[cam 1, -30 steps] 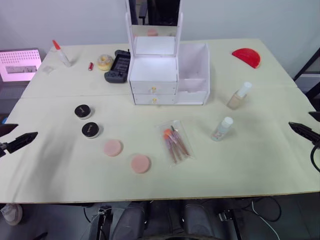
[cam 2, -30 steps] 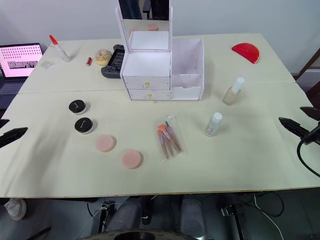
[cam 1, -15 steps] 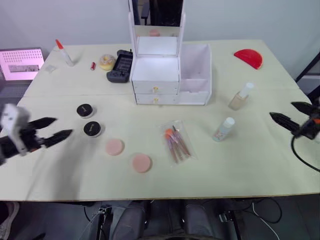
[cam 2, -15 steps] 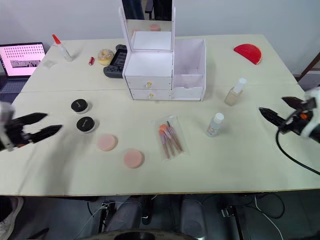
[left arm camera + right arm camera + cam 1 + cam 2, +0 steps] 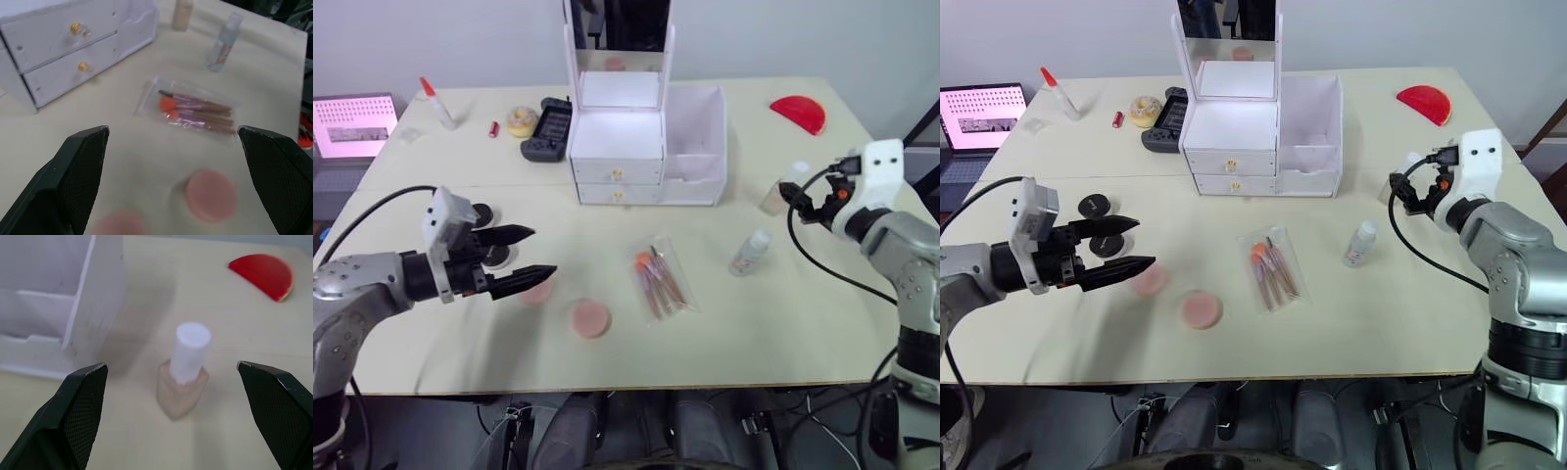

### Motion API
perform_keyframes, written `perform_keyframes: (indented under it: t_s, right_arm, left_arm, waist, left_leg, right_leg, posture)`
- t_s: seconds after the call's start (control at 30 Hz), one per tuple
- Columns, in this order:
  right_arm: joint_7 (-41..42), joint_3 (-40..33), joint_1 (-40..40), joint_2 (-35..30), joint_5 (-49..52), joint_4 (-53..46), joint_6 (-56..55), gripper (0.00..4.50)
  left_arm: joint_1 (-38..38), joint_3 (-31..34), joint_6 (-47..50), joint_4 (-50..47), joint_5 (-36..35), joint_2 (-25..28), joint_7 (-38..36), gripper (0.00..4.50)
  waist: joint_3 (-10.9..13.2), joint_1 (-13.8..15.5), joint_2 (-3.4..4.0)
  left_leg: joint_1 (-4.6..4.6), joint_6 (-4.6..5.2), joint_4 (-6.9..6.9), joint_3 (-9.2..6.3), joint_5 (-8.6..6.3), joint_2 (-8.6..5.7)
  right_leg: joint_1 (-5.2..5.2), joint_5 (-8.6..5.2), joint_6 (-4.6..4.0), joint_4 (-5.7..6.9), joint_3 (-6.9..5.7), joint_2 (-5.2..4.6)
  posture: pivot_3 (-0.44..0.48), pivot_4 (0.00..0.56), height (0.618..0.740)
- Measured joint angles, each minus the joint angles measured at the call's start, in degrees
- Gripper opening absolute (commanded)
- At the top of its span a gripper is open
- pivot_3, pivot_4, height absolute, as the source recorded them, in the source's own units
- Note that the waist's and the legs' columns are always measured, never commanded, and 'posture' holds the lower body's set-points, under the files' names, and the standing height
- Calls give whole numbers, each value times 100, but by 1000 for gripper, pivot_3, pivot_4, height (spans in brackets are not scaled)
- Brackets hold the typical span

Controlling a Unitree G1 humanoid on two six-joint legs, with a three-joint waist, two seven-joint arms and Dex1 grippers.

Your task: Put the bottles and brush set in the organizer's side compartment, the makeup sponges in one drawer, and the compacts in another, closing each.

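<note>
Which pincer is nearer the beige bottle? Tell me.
Right. The right pincer is open and aimed straight at the beige bottle, close by it. The left pincer hangs open above the pink sponges, across the table.

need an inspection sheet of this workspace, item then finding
surface: pale table, two boards joined.
organizer: white organizer at the back, both drawers shut, side compartment holds nothing seen.
bottles: beige bottle upright beside the organizer; clear bottle nearer the front.
brush set: bagged brush set flat at mid-table.
sponges: two pink sponges near the front.
compacts: two black compacts partly behind the left gripper.
clutter: red half-round, black device, yellowish roll, white tube.
grippers: left gripper open over the sponges; right gripper open just short of the beige bottle.
cables: black cable on the right arm.
surroundings: laptop past the table's left edge.
</note>
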Motion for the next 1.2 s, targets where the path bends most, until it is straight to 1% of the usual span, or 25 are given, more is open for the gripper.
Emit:
perform_keyframes:
  t_s: [0.13, 0.3, 0.4, 0.63, 0.73, 0.9, 0.93, 1.2]
  right_arm:
    - [-130, 239, -300, 209, -240, 520, -130, 4500]
    - [-176, 390, -634, 331, -536, 1103, -447, 4500]
    - [-200, 442, -855, 421, -647, 1476, -691, 4500]
    - [-182, 440, -1092, 497, -780, 1941, -1020, 4500]
    - [-149, 443, -1100, 533, -798, 2019, -1088, 3637]
    - [-68, 442, -1103, 551, -819, 2069, -1110, 1024]
    - [-60, 461, -1109, 561, -825, 2067, -1116, 708]
    - [19, 461, -1109, 570, -817, 1942, -1077, 709]
  left_arm:
    - [-564, -49, 136, -168, -344, -19, 245, 4434]
    - [-974, -49, 278, -207, -690, 48, 374, 4434]
    - [-1010, -51, 349, -261, -850, 65, 455, 4434]
    - [-892, -60, 336, -273, -862, 108, 513, 4434]
    - [-822, -81, 305, -298, -840, 108, 526, 4500]
    - [-775, -198, 249, -313, -837, 108, 556, 4500]
    - [-776, -199, 232, -314, -840, 108, 566, 4500]
    - [-776, -219, 215, -312, -844, 108, 569, 4500]
  waist:
    - [0, -21, 0]
    - [0, -56, 0]
    - [0, -52, 0]
    - [0, -43, 0]
    - [0, -43, 0]
    - [0, -44, 0]
    - [0, -43, 0]
    - [0, -45, 1]
  left_leg:
    - [1, -1, 0, 1, 2, 2]
    - [2, -1, -5, 5, 2, 17]
    - [4, -4, -5, 6, 4, 34]
    - [6, -16, -5, 15, 10, 67]
    - [6, -16, -6, 17, 10, 67]
    - [6, -16, -7, 18, 10, 68]
    - [6, -16, -7, 18, 10, 68]
    - [6, -16, -8, 19, 10, 69]
  right_leg:
    - [-1, 4, 1, 0, 2, 7]
    - [-5, 6, 0, 0, 15, 30]
    - [-5, 13, -11, -2, 18, 49]
    - [-6, 27, -36, -7, 18, 78]
    - [-6, 28, -36, -8, 19, 78]
    - [-7, 28, -36, -8, 19, 79]
    - [-7, 28, -36, -8, 19, 79]
    - [-10, 28, -36, -8, 19, 79]
  posture:
    - [0, 150, 738]
    - [0, 150, 738]
    - [0, 150, 738]
    - [0, 150, 738]
    - [0, 150, 738]
    - [0, 150, 738]
    - [0, 150, 738]
    - [0, 150, 738]
